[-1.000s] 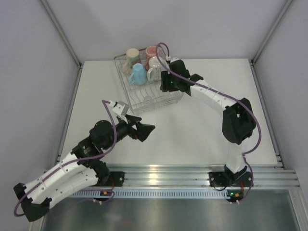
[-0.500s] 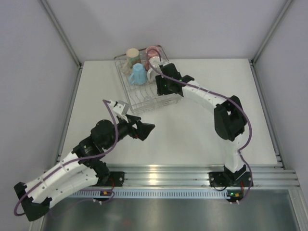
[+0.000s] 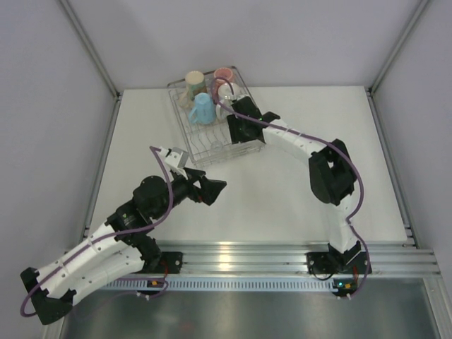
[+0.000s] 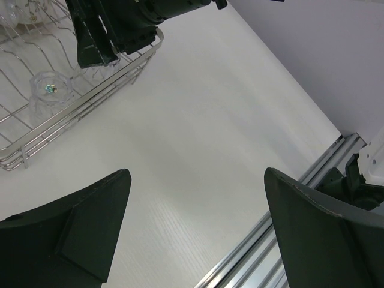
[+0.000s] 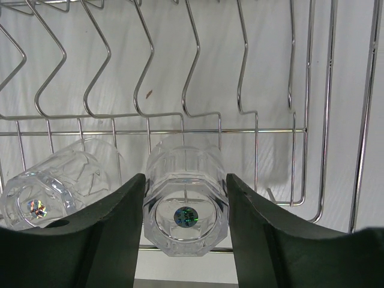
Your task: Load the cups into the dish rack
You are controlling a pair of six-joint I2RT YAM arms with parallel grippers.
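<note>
Right arm (image 3: 300, 141) has dipped into the rack (image 3: 212, 147), right pincer (image 5: 186, 180) gripping glass tumbler (image 5: 186, 207); left pincer (image 4: 197, 175) gapes.

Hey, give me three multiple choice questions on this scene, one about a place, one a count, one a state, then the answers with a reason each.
1. The right end effector is:
A. over the dish rack
B. over bare table by the arm bases
C. off the table

2. How many clear tumblers show in the right wrist view?
A. one
B. two
C. four

3. The left end effector is:
A. shut on a pink cup
B. shut on a tumbler
C. open, holding nothing

Answers:
1 A: rack wires fill its wrist view.
2 B: one clear tumbler sits between its fingers, and another lies tilted beside it.
3 C: its fingers stand wide apart over bare table.
</note>
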